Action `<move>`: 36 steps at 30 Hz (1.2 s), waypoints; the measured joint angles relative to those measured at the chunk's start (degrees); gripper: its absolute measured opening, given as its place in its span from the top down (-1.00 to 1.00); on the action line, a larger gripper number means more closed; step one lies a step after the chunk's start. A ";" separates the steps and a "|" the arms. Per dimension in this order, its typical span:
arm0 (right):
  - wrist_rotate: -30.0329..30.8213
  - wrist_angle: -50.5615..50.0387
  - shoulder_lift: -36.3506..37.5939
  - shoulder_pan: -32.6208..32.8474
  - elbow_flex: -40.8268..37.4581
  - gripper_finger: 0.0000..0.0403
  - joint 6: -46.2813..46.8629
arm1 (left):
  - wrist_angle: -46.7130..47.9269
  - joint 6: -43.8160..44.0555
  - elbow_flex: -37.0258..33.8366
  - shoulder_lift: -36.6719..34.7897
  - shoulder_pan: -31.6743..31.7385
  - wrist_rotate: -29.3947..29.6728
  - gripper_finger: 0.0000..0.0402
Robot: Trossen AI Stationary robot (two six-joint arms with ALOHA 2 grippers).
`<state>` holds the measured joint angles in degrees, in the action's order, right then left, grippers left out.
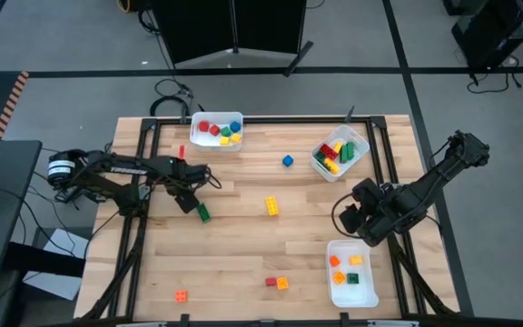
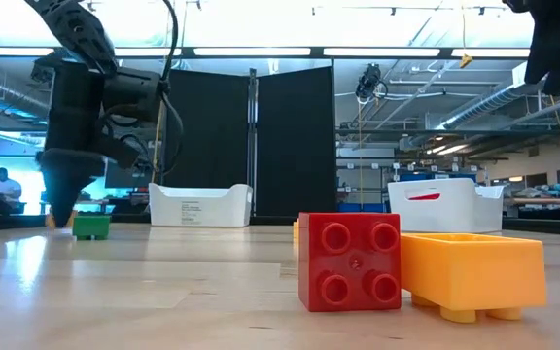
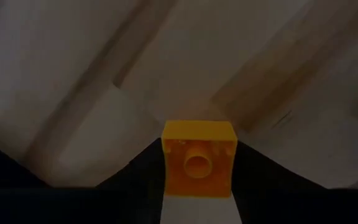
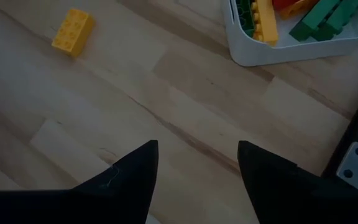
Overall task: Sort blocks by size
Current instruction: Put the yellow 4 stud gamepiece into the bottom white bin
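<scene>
- Two arms work over the worktop; the left gripper hangs low at its left side, just beside a green block.
- Left jaws: pinching a small yellow-orange cube between the fingertips, hollow underside facing the wrist camera.
- Step in hand, as judged: secure this cube and carry it to the bin of small blocks at the back left. A good grip sits centred on the flat sides, and the lift goes straight up so the green block is not nudged.
- Right gripper: jaws spread, holding nothing, hovering over bare wood near the bin of long bricks.
- Loose blocks: a yellow brick mid-worktop, a blue cube behind it, red and orange ones near the front edge.
</scene>
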<state>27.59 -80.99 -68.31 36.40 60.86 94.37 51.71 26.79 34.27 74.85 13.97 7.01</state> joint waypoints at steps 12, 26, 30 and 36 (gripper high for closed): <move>-0.02 0.19 0.00 -1.33 0.00 -0.14 0.25 | 13.91 -0.57 13.54 0.00 -1.37 5.31 0.23; -0.33 0.16 0.00 -1.33 0.00 -0.13 -10.93 | 3.19 31.49 30.98 0.41 -22.18 8.67 0.29; -0.37 0.20 0.02 -1.33 0.00 -0.12 -15.56 | -9.40 36.96 32.63 5.09 -28.76 11.29 0.29; -0.40 0.33 0.02 -1.31 0.00 -0.12 -21.20 | -16.22 39.45 42.64 20.79 -35.19 11.59 0.29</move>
<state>27.20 -80.66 -68.29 35.09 60.86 73.17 35.49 66.25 76.91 95.64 -21.22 18.60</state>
